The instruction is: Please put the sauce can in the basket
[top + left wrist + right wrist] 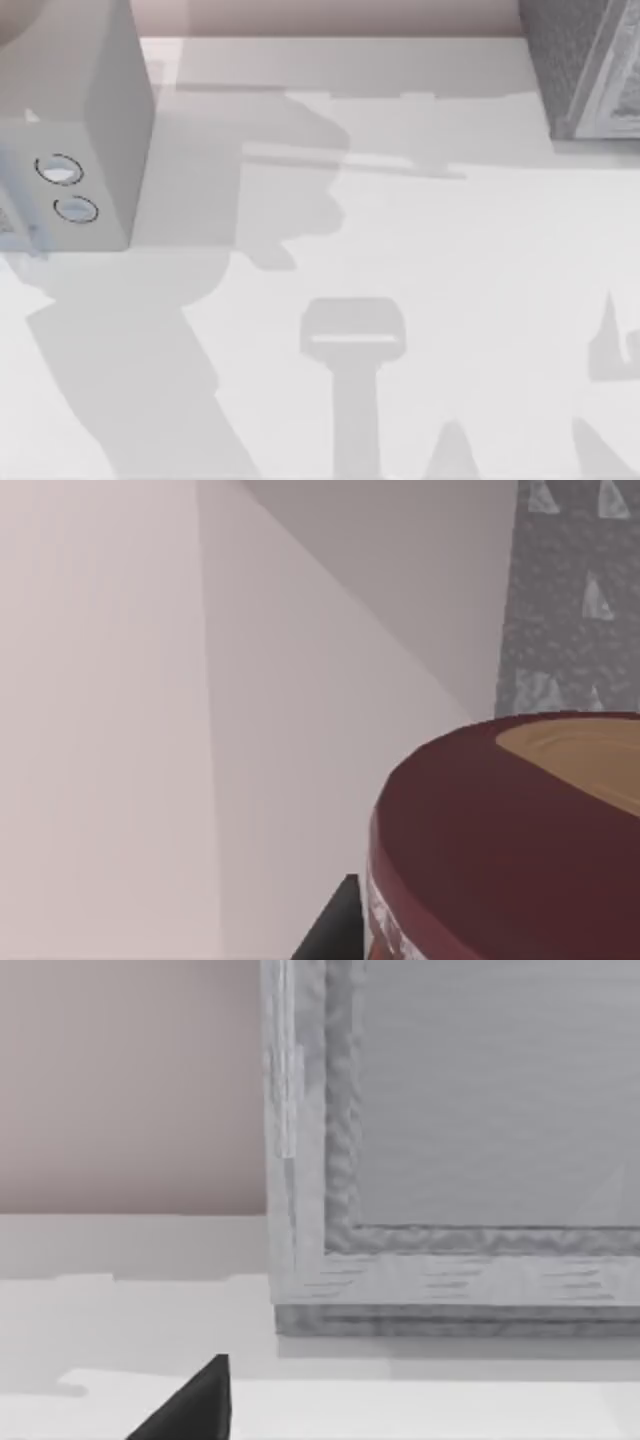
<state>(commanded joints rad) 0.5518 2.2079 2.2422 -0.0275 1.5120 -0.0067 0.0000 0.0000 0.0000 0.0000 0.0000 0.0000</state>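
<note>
At the top view's left edge, a pale grey boxy appliance, like a microwave, stands on the white tabletop (pixel 450 280), with two small round rings on its face. In the left wrist view the sauce can (pixel 510 840), a small cylinder with a dark maroon top and a tan patch, sits right up against the camera, a dark finger (pixel 325 930) of the left gripper just beside its whitish and dark red wall; whether the fingers clench it I cannot tell. At the top view's far right corner stands the grey woven basket (pixel 585 70). The right wrist view faces the basket's rim and wall (pixel 300 1160) from nearby, with one dark fingertip (pixel 195 1405) over the tabletop.
</note>
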